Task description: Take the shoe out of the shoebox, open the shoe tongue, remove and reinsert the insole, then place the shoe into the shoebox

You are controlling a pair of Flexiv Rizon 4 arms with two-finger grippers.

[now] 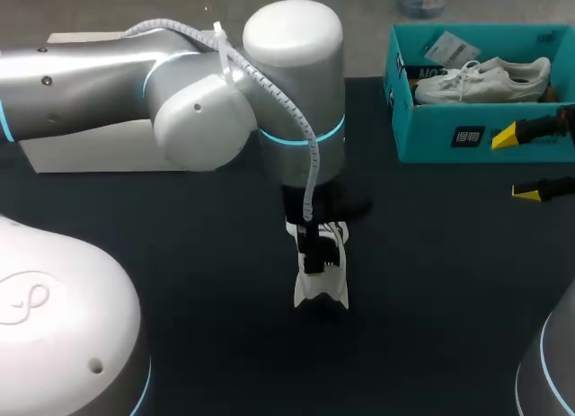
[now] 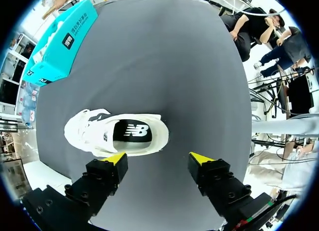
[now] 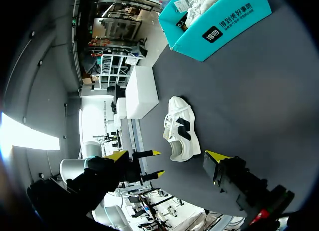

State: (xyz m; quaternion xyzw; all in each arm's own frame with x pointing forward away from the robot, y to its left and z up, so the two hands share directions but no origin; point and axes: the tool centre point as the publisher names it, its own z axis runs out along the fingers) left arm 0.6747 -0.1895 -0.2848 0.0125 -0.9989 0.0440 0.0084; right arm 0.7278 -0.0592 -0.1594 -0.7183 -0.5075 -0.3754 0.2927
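A white shoe stands upright on the dark table near the middle. My left gripper hangs straight over it. In the left wrist view the shoe lies just ahead of the open left gripper, nearer one finger, and touches neither. Its black insole shows through the opening. The teal shoebox stands at the back right with a second white shoe in it. My right gripper stands open in front of the box, holding nothing; its wrist view shows the shoe and shoebox ahead.
A white box lies at the back left of the table, partly behind my left arm. Bare dark tabletop stretches between the shoe and the right gripper, and along the front.
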